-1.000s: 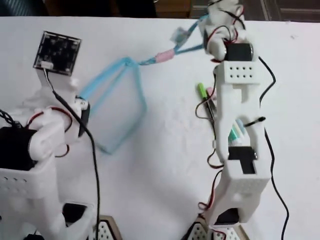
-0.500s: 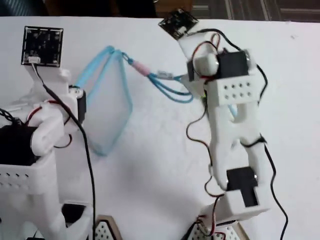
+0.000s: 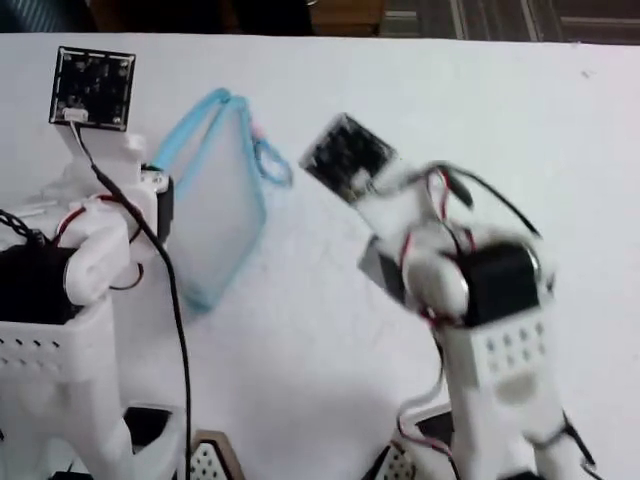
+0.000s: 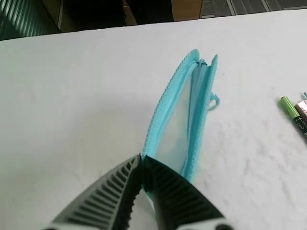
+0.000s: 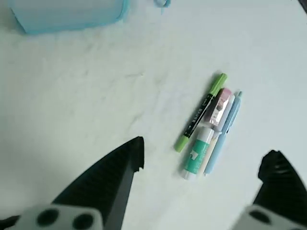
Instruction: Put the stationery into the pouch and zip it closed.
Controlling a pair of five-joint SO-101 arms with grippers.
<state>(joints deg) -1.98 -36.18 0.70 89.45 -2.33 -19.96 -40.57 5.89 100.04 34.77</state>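
two grippers split the work: the left gripper [image 4: 141,160] pinches the edge of the blue pouch [image 4: 184,120], seemingly propping its mouth open on the table [image 4: 72,96], while the right gripper [image 5: 205,149], spread wide and empty, hangs over the clustered stationery [image 5: 211,120].

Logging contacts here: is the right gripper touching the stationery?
Apart. The right wrist view shows the right gripper open, with bare table between its jaws and the stationery.

It looked like a robotics lab or maker's workshop. Two white printed-plastic arms [image 3: 60,340] with bare red and black wires [image 3: 172,300] and uncased black circuit-board cameras [image 3: 92,88] stood on a plain white table [image 3: 300,340]. Dark wooden furniture [image 3: 345,14] stood beyond its far edge.
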